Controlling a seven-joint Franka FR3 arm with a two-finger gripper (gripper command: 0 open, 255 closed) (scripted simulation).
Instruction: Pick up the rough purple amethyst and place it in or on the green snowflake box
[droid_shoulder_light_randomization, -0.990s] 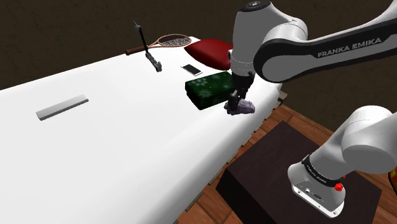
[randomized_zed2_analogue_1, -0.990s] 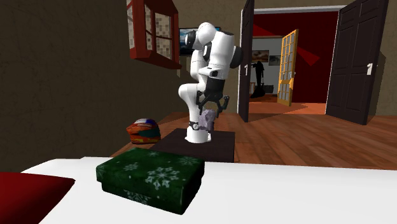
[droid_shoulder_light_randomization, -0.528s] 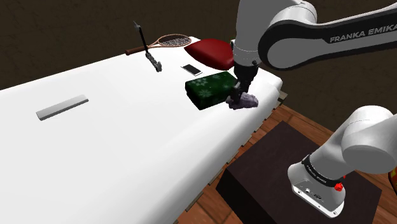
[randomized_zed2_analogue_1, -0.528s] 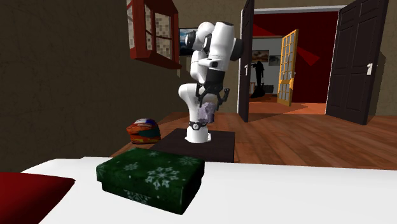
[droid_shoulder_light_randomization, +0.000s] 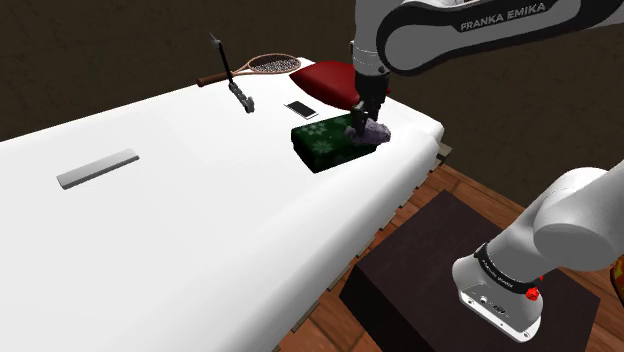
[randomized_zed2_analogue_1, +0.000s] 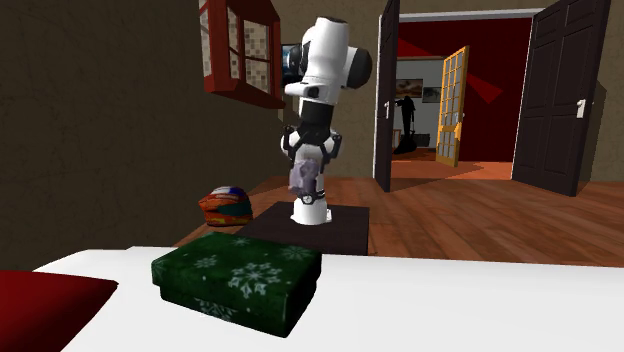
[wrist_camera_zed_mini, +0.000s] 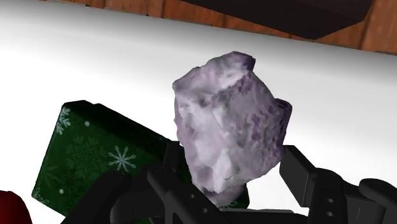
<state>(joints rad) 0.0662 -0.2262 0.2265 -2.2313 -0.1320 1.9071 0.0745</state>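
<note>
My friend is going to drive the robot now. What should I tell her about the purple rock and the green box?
Gripper: shut on the amethyst, held up in the air.
Green snowflake box: lid on, lying on the white surface next to the red cushion. Nothing is on it.
Done: the rock is picked up and is close to the box.
Left: centre the rock over the box, lower it, then open the fingers.

We see a pale purple rock (wrist_camera_zed_mini: 229, 137) with darker purple spots. The box (wrist_camera_zed_mini: 89, 153) is dark green with white snowflakes. The bed (droid_shoulder_light_randomization: 200, 220) is white, the pillow (droid_shoulder_light_randomization: 322, 78) dark red.
</note>
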